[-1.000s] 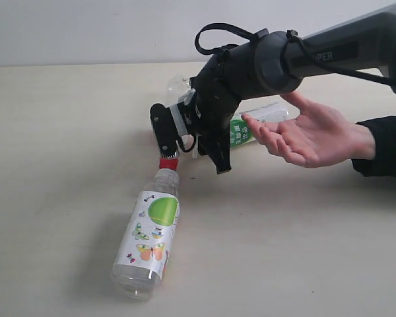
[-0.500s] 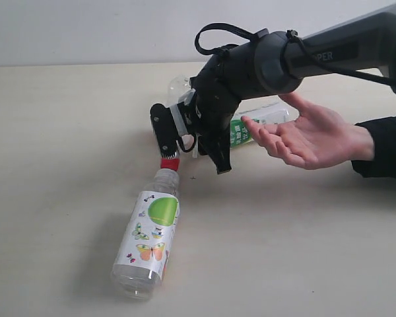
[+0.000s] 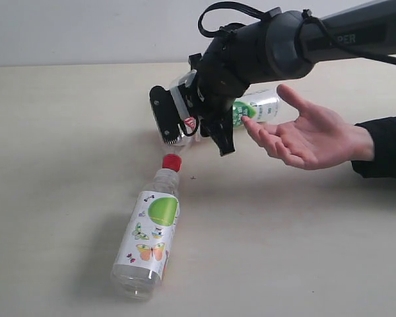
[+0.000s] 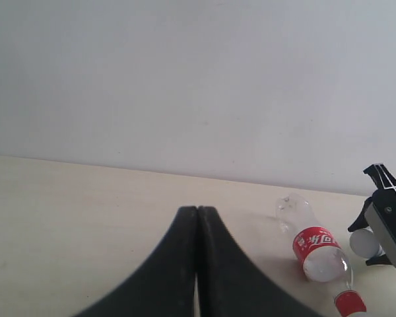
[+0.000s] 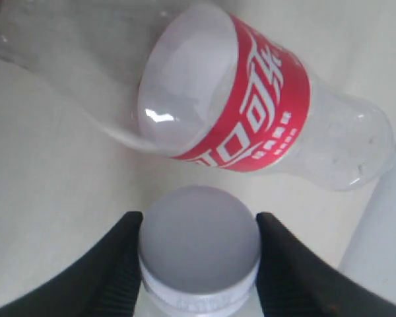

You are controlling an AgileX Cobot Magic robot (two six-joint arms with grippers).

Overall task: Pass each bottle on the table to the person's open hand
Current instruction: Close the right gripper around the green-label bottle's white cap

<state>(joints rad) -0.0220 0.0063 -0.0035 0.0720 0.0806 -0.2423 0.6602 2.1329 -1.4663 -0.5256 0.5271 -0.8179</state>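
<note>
Bright, even, diffuse light in all 3 views. Exterior view: sharp, with a soft shadow on the table (image 3: 53, 145) at 9 o'clock of the butterfly-label bottle (image 3: 148, 234). Left wrist view: the left gripper (image 4: 197, 214) is a featureless black silhouette. Right wrist view: the cap of the green-white label bottle (image 5: 199, 247) blurs close up, and there is a small glare on the red-label bottle (image 5: 251, 105).

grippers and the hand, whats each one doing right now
Left gripper: closed, empty.
Right gripper: closed on the green-white label bottle.
Person's hand: open, empty.
</note>
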